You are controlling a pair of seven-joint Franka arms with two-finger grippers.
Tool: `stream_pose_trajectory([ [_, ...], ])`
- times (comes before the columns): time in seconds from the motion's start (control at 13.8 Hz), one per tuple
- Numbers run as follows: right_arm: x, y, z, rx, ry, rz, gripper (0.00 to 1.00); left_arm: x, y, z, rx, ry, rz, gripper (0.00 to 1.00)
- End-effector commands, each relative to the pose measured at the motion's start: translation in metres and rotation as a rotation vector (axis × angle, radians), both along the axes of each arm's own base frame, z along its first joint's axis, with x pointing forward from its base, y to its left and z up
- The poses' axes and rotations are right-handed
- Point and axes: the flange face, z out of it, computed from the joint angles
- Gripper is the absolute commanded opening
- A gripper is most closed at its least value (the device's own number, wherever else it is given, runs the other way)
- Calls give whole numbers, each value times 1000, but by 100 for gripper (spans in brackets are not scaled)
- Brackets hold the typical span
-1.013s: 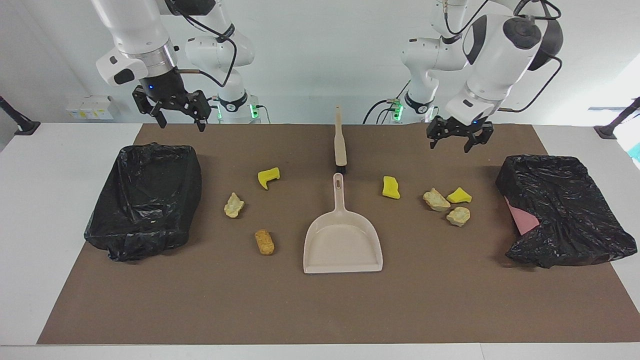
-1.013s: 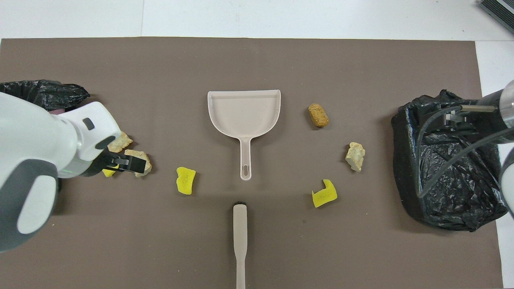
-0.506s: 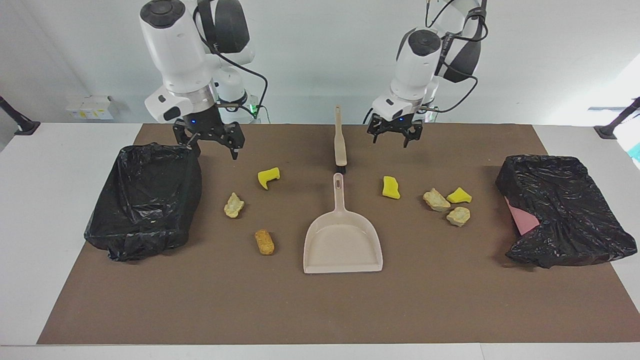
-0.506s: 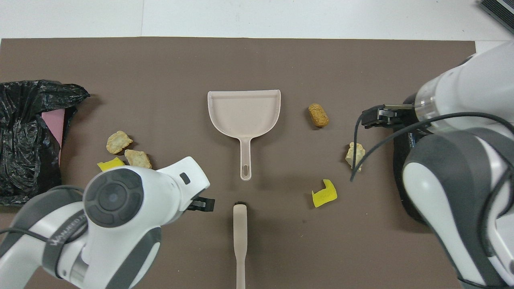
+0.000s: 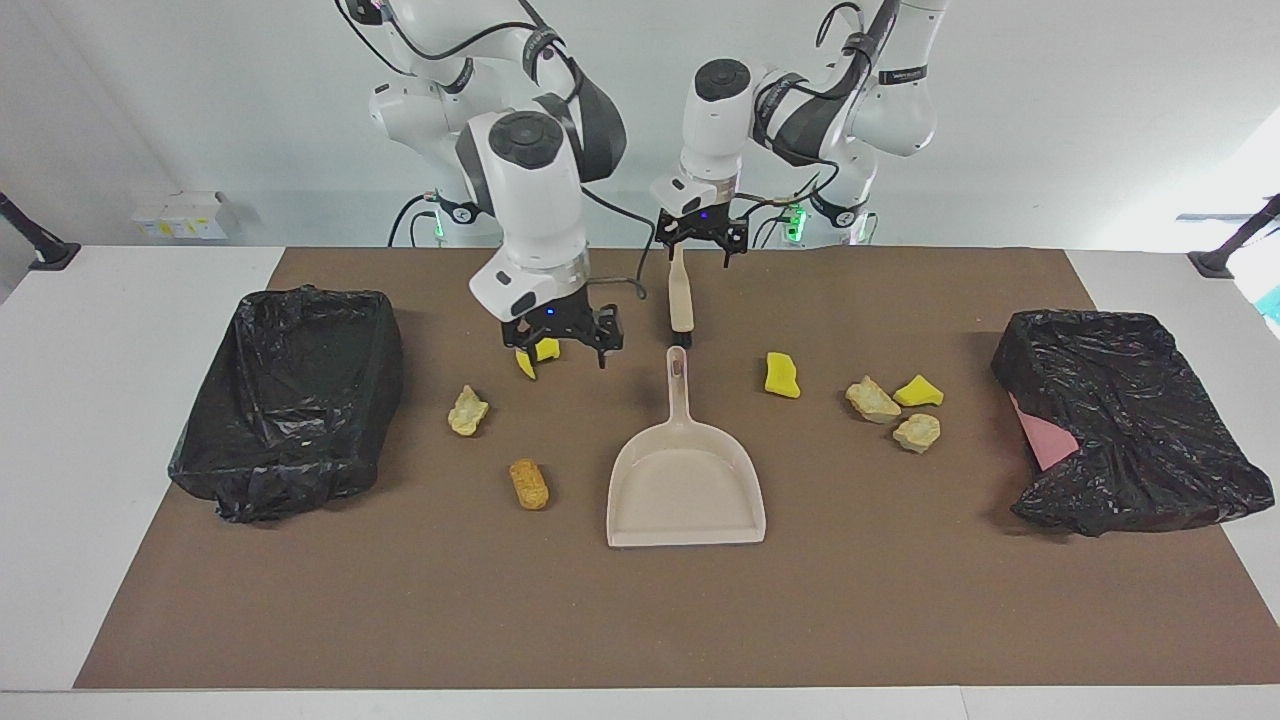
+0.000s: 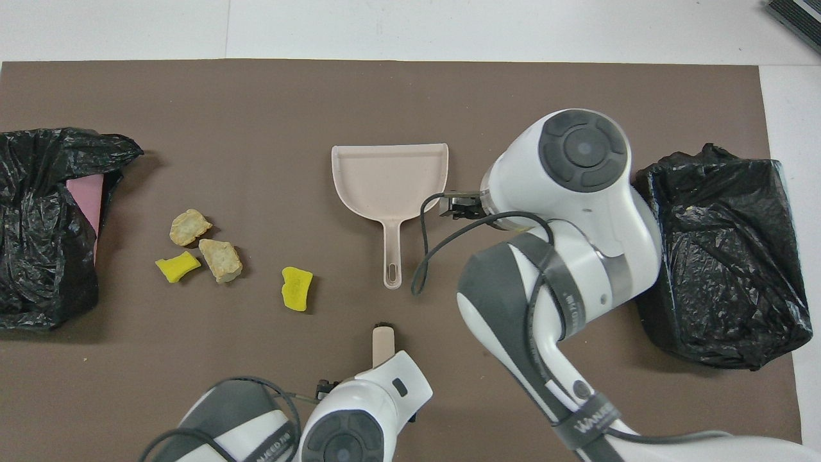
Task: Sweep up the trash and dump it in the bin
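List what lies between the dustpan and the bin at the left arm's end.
In the facing view, between the dustpan and that bin lie two yellow sponge chunks and two beige lumps.

The dustpan [image 5: 686, 490] and brush [image 5: 680, 290] are pale beige on a brown mat [image 5: 660, 620]. Trash: yellow sponge [image 5: 781, 375], beige lump [image 5: 467, 411], orange-brown lump [image 5: 529, 484]. Both bins [image 5: 290, 400] are lined black.

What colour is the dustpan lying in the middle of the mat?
Pale beige; the dustpan shows best in the facing view.
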Motion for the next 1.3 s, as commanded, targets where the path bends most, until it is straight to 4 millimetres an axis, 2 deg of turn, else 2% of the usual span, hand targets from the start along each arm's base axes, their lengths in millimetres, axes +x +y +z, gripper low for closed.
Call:
stream_pose_trajectory([
  [0.0,-4,26,-20,12,6,14,100,-49,-5,-11,-17,-8,0,100],
  [0.14,-7,48,-37,20,1,1,100,-78,-14,-25,-21,-11,10,100],
  [0.29,-15,76,-55,22,-1,31,100,-102,-15,-47,-46,-25,34,100],
  [0.36,-18,94,-67,24,-3,42,100,-104,-13,-53,-61,-32,53,100],
  [0.51,-23,114,-83,28,-14,44,100,-106,-13,-57,-56,-30,52,100],
  [0.72,-23,116,-95,26,-13,60,100,-105,-10,-64,-44,-25,56,98],
  [0.8,-22,118,-104,30,-14,62,100,-104,-9,-64,-42,-24,68,81],
  [0.87,-19,116,-110,32,-18,74,100,-101,-8,-64,-42,-24,81,68],
  [0.94,-20,115,-111,31,-19,107,100,-101,-8,-64,-42,-24,84,59],
  [1.01,-19,115,-110,34,-20,132,100,-100,-8,-65,-39,-22,86,54],
  [1.16,-18,114,-113,37,-16,133,100,-91,-3,-69,-29,-19,110,52],
  [1.23,-17,113,-113,38,-15,131,100,-91,-2,-69,-26,-18,111,43],
])
